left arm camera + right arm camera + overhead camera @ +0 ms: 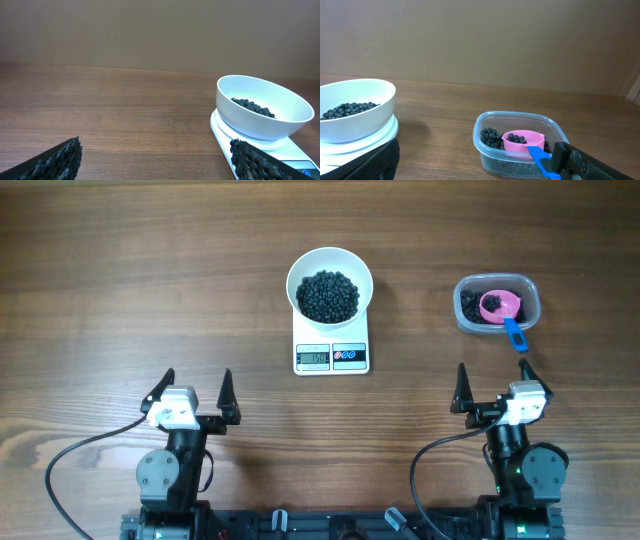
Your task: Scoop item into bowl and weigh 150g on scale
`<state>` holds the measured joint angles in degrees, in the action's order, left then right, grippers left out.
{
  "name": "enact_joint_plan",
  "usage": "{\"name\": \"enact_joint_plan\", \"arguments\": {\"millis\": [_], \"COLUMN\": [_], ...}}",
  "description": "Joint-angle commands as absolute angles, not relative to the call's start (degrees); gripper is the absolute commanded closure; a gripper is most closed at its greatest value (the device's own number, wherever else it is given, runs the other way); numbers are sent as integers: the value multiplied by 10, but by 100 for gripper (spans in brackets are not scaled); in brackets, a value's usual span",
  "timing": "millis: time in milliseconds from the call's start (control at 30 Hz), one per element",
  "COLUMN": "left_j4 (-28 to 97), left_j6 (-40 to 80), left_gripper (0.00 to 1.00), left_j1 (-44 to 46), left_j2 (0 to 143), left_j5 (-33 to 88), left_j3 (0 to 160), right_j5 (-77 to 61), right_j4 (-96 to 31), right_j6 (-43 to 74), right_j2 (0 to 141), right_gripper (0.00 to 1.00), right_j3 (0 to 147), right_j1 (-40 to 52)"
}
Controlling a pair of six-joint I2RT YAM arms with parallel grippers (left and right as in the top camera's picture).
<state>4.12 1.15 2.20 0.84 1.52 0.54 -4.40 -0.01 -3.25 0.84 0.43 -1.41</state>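
Wood-grain table (120,280) is carrying everything, w/ a plain brownish wall behind it in the wrist cams. Black beads (329,296) are lying heaped in the white bowl (330,256), covering its bottom but sitting well under the rim. The bowl is resting on the scale (332,340), covering the rear part. Display & buttons are showing at the scale's front edge, digits too small to read. Well off to the right, a clear tub (536,292) is holding more beads plus a pink scoop (497,305) w/ a few beads inside. The scoop's blue handle (515,334) is sticking out over the tub's near rim. Left gripper (197,376) is sitting near the table's front edge, left of the scale, jaws spread wide & gripping nothing. Right gripper (495,375) is sitting just in front of the tub, fingers likewise splayed wide & empty. The handle tip is lying close to one finger; contact can't be told.
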Motion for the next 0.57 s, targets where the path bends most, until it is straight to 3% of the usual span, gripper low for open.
{"name": "enact_joint_plan", "arguments": {"millis": [0,533], "left_j4": [44,44], "left_j6": [4,4], "left_gripper": [0,0], "left_j1": [25,25], "left_j2": [2,2], "left_j5": [14,14], "left_j3": [3,3], "right_j5": [-34,-34], "right_j4": [0,0], "right_j6": [-30,-30], "right_j2": [6,6], "right_gripper": [0,0], "right_j3": [3,3], "right_j1": [-11,-11]}}
